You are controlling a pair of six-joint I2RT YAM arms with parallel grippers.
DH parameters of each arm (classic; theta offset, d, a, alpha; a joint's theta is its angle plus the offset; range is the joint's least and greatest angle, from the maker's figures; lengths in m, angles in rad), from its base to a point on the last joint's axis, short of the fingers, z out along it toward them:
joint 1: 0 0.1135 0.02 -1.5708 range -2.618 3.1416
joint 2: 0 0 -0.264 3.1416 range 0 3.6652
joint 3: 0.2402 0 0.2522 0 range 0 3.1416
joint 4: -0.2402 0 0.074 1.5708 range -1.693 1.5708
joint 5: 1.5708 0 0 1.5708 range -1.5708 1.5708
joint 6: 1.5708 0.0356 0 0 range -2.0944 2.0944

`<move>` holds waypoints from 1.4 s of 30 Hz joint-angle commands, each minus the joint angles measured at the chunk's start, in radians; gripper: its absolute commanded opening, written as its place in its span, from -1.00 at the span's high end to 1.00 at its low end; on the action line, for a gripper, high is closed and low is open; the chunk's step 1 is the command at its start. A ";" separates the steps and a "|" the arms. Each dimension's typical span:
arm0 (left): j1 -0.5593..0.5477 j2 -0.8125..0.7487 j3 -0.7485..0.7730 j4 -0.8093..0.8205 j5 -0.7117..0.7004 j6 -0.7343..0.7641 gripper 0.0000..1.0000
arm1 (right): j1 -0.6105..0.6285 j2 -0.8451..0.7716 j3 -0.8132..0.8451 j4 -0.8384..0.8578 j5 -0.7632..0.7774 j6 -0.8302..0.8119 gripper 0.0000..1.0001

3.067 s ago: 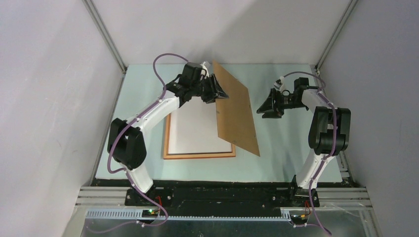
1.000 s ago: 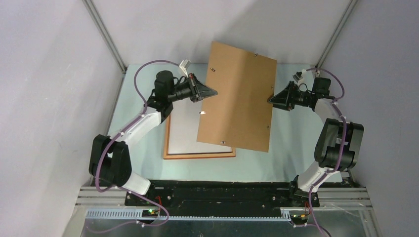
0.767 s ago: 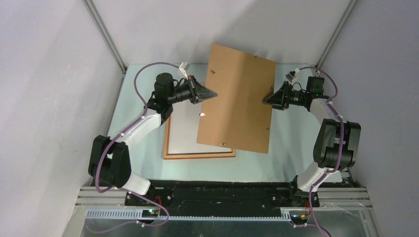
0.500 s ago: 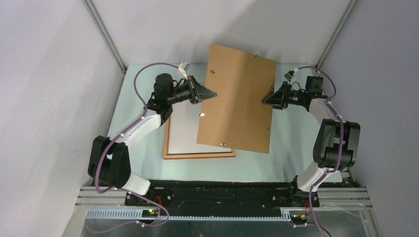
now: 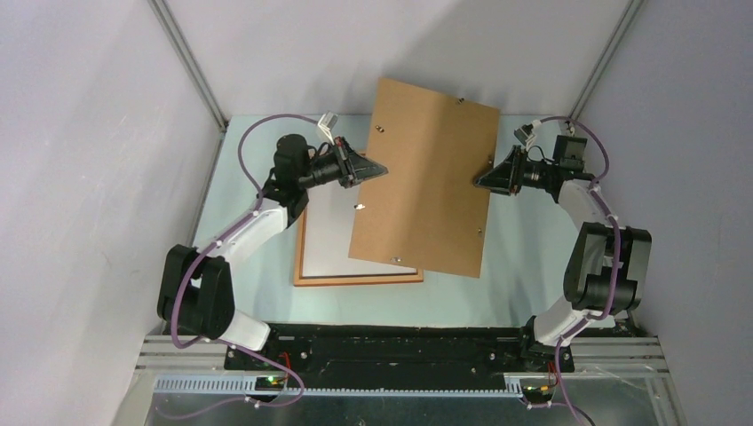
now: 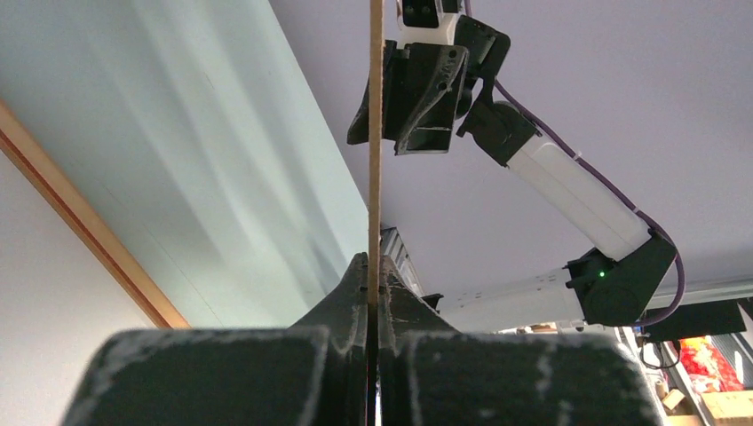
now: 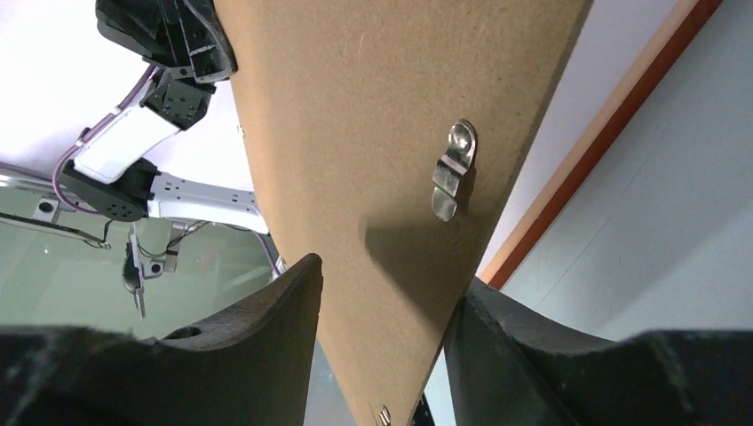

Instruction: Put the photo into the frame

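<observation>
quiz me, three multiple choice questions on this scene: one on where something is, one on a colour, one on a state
1. Where is the frame?
A) leaning on the rear wall
B) flat on the table, partly under the raised backing board
C) hanging from a cable

2. What colour is the backing board?
A) brown
B) white
C) blue

3. How is the left end effector?
A) wide open
B) out of view
C) shut on the board's edge

Answers:
1 B: the top view shows it lying on the table.
2 A: it is plain brown in every view.
3 C: the left wrist view shows it pinching the thin edge.
</observation>
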 commanded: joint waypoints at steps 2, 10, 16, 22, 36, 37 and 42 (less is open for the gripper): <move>0.005 -0.025 -0.003 0.085 -0.016 0.015 1.00 | 0.012 -0.073 0.001 0.015 -0.085 0.006 -0.04; 0.011 -0.019 -0.061 0.079 -0.077 0.067 1.00 | 0.012 -0.100 0.001 0.017 -0.117 0.013 0.16; 0.020 0.006 -0.069 0.057 -0.101 0.109 1.00 | 0.012 -0.120 0.001 -0.006 -0.145 0.001 0.21; 0.025 0.035 -0.062 0.044 -0.112 0.135 1.00 | 0.012 -0.142 0.001 -0.077 -0.186 -0.062 0.26; 0.024 0.090 -0.073 0.038 -0.146 0.137 1.00 | 0.009 -0.160 0.041 -0.279 -0.273 -0.197 0.27; 0.024 0.094 -0.073 0.038 -0.147 0.139 1.00 | 0.008 -0.149 0.071 -0.325 -0.287 -0.275 0.28; 0.024 0.120 -0.069 0.046 -0.141 0.150 1.00 | -0.011 -0.092 0.187 -0.681 -0.286 -0.538 0.33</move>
